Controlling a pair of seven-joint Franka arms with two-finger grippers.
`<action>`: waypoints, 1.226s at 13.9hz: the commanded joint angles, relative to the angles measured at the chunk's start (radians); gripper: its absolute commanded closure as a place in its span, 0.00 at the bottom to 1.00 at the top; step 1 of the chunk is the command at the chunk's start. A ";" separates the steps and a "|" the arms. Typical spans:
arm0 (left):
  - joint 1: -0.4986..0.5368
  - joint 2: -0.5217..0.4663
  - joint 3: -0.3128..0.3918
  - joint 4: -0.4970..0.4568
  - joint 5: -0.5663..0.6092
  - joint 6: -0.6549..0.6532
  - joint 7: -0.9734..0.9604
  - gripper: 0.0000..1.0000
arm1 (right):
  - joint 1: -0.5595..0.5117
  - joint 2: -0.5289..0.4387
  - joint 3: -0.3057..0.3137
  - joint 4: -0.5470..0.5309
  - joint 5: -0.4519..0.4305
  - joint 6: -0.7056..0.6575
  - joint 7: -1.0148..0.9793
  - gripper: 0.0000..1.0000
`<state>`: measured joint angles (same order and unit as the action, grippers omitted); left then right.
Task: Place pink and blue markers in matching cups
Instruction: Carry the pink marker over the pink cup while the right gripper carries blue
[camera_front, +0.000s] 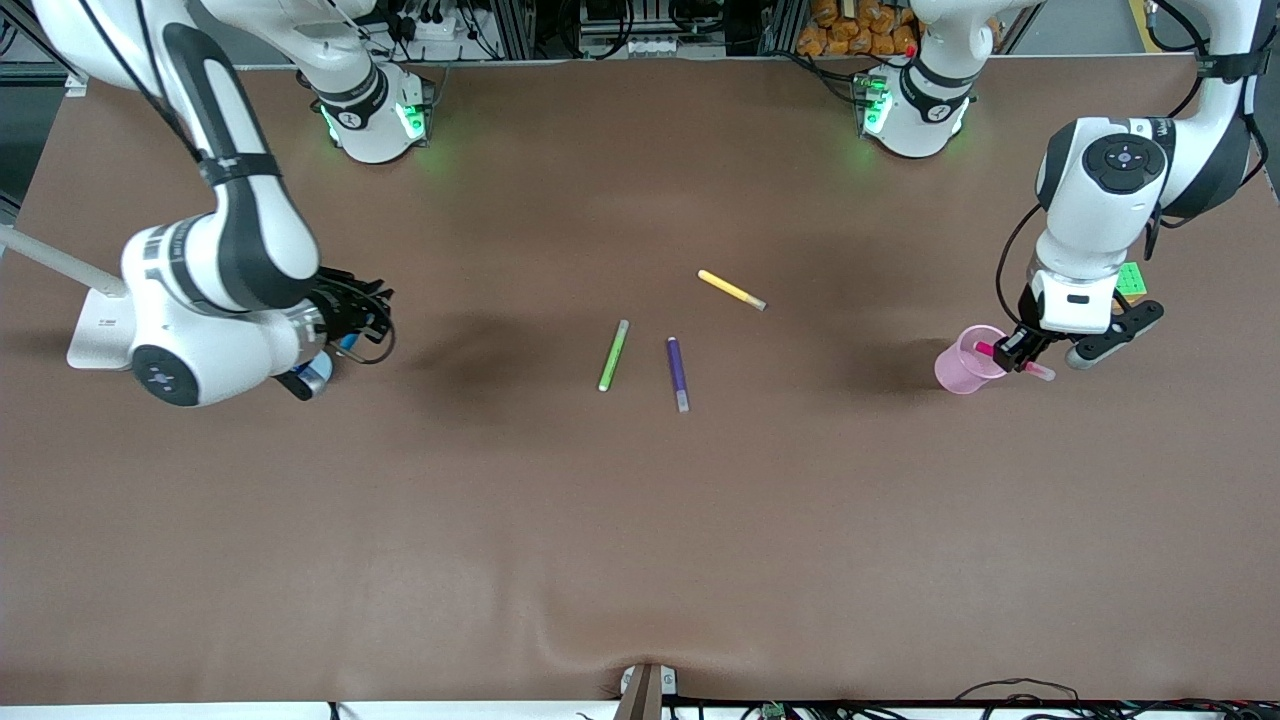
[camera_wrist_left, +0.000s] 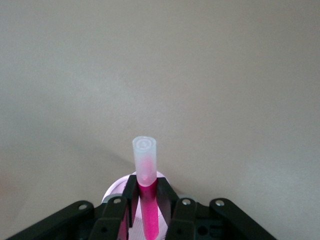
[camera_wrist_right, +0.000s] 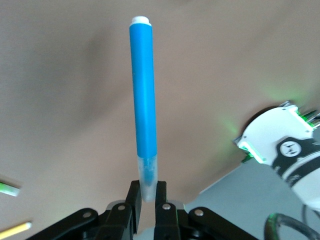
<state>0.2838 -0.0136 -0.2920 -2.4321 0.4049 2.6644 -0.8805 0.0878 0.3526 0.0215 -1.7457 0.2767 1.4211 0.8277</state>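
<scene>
Gripping the blue marker (camera_wrist_right: 143, 95) by its pale cap, the right tool (camera_front: 318, 372) hovers over the blue cup (camera_front: 320, 368), mostly hidden; a loose pinch could drop it outside. The left tool (camera_front: 1022, 352) pinches the pink marker (camera_front: 1012, 360) tilted across the pink cup (camera_front: 964, 362) rim, risking tipping it on the tabletop (camera_front: 640, 520).

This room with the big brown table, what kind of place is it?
Probably a robotics lab. Two white arms stand bolted along the table, the left gripper holding a pink marker by a pink cup, the right gripper a blue marker, with cables and equipment racks at the edge.
</scene>
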 joint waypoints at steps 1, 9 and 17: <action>0.023 -0.039 -0.007 -0.065 0.018 0.055 -0.006 1.00 | 0.000 -0.018 -0.081 -0.005 0.029 -0.054 -0.123 1.00; 0.045 0.015 -0.007 -0.068 0.018 0.092 -0.014 1.00 | -0.005 0.025 -0.278 0.002 0.096 -0.133 -0.410 1.00; 0.041 0.044 -0.007 -0.038 0.018 0.091 -0.015 0.00 | -0.030 0.083 -0.317 0.002 0.096 -0.113 -0.527 1.00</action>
<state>0.3166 0.0247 -0.2933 -2.4866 0.4049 2.7456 -0.8817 0.0724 0.4319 -0.2871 -1.7497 0.3505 1.3131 0.3221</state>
